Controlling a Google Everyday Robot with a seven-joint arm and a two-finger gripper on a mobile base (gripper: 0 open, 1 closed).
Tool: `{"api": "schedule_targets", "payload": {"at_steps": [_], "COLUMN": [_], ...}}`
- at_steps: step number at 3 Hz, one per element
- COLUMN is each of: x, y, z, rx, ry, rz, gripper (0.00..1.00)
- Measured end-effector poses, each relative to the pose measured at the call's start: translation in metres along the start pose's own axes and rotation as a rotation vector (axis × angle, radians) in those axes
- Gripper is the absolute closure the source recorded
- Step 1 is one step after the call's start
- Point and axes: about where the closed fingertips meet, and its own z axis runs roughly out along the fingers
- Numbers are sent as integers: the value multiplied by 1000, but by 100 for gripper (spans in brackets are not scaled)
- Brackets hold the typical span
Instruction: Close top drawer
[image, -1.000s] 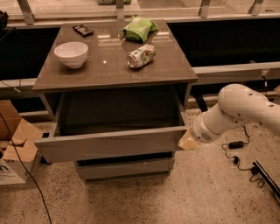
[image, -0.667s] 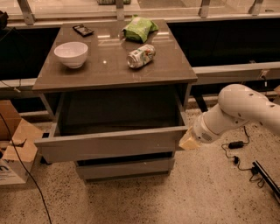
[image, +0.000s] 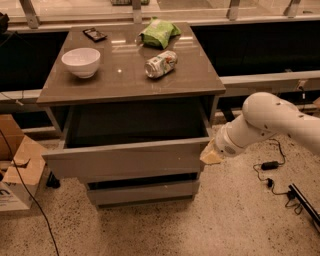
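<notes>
The top drawer (image: 125, 160) is a wide grey wood-grain drawer with a plain flat front. It stands pulled out from under the brown tabletop (image: 130, 65), and its dark inside shows no contents. My gripper (image: 210, 156) sits at the end of the white arm (image: 270, 125), against the right end of the drawer's front panel.
On the tabletop are a white bowl (image: 81, 61), a lying can (image: 161, 64), a green bag (image: 159, 32) and a small dark object (image: 94, 34). A lower drawer (image: 142, 192) sits below. Cardboard boxes (image: 17, 170) stand at left. Cables and a power brick (image: 270, 165) lie on the floor at right.
</notes>
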Motion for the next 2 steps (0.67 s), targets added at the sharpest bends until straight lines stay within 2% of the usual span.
{"api": "schedule_targets", "payload": {"at_steps": [2], "x": [-39], "y": [-44], "z": [11], "rx": [39], "ry": [-68], "rz": [-62], "gripper": [100]}}
